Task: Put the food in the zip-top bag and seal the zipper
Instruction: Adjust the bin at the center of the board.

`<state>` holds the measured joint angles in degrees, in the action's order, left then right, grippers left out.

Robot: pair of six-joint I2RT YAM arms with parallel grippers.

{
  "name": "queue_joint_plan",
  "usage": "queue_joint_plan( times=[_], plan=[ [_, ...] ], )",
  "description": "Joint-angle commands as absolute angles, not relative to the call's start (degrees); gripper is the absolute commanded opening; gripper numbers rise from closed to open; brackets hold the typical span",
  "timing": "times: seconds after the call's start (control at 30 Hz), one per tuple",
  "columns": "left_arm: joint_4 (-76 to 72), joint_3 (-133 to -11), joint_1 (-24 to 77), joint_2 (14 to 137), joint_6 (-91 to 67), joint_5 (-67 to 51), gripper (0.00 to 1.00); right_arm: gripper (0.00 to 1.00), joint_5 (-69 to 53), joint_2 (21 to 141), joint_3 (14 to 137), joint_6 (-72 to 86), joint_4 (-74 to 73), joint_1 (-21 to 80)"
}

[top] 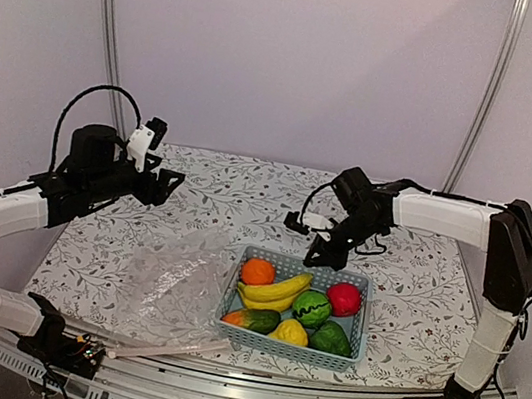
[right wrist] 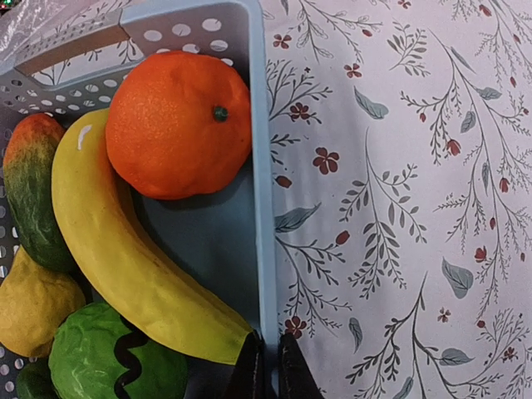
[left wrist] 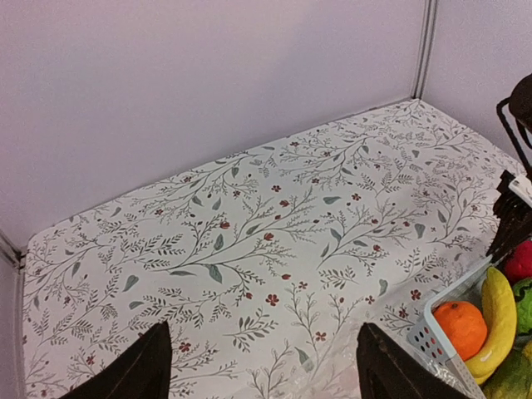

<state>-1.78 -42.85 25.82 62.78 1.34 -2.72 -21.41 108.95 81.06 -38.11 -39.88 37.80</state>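
A light-blue slotted basket (top: pixel 364 327) sits toward the near right of the leafy, floral-patterned surface (top: pixel 236 195); plain pale walls (top: pixel 299 53) stand behind, with metal poles (top: pixel 112 33) in the corners.

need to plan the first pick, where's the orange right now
In the top view, the orange sits in the far left corner of the basket, beside the banana.

No lettering, number, brand or sign can be read in any view. The basket (top: pixel 365 322), the food (right wrist: pixel 179 125) and the flowered table cover (top: pixel 247 192) bear only pattern. Any marking on the arms (top: pixel 446 216) is perhaps too small to make out.
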Motion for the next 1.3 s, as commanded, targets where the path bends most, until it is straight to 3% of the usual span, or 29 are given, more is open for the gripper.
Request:
queue_joint_plan(
  times=[0.0,0.6,0.8,1.0,1.13,1.27],
  plan=[
    [-0.94,-44.03,26.72,63.37,1.82,-3.73,0.76,0.00,-19.94,109.17,80.99,-35.77,-40.95,35.83],
    [-0.57,-44.30,28.52,65.35,1.54,-0.85,0.72,0.00,-23.54,95.17,67.76,-19.78,-29.89,5.50],
    [-0.18,-44.80,29.86,66.86,2.34,-0.16,0.72,0.00,-22.43,90.59,61.87,-12.55,-26.56,0.41],
    [1.80,-44.70,31.20,67.42,3.35,-0.18,0.72,0.10,-29.36,87.69,57.16,-13.88,-30.20,0.42],
    [1.78,-44.48,31.59,66.81,4.13,2.35,0.72,0.38,-29.81,85.09,55.13,-16.13,-34.42,0.39],
    [3.45,-45.47,35.65,63.57,5.80,3.41,0.74,0.45,-28.76,80.62,53.53,-18.71,-38.64,0.45]
  ],
)
